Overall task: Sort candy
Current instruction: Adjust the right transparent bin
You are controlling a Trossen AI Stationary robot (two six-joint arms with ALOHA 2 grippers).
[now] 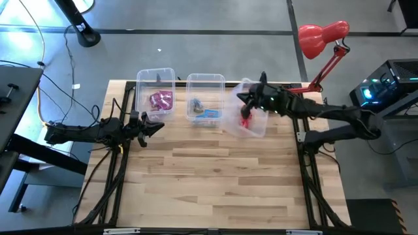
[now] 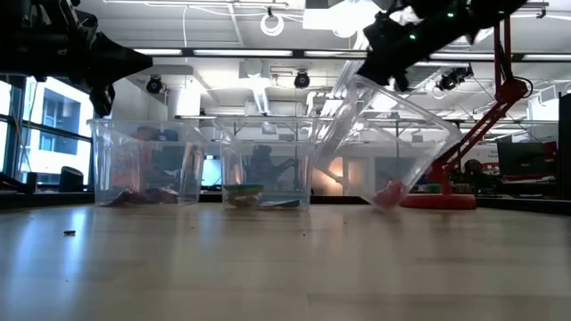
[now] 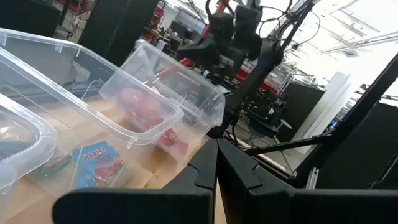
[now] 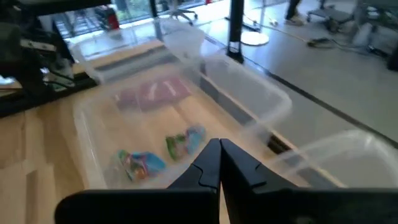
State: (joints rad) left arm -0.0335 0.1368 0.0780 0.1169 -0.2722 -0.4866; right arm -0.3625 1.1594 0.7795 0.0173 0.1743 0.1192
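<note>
From above, three clear bins sit in a row at the far edge of the wooden surface. The left bin holds purple candy, the middle bin blue candy, and the tilted right bin red candy. The right gripper, fingers closed on the right bin's rim, tips it up. The left gripper hovers just beside the left bin, fingers closed on nothing. A red desk lamp stands behind.

At table height, the tilted bin rests on one lower edge.
</note>
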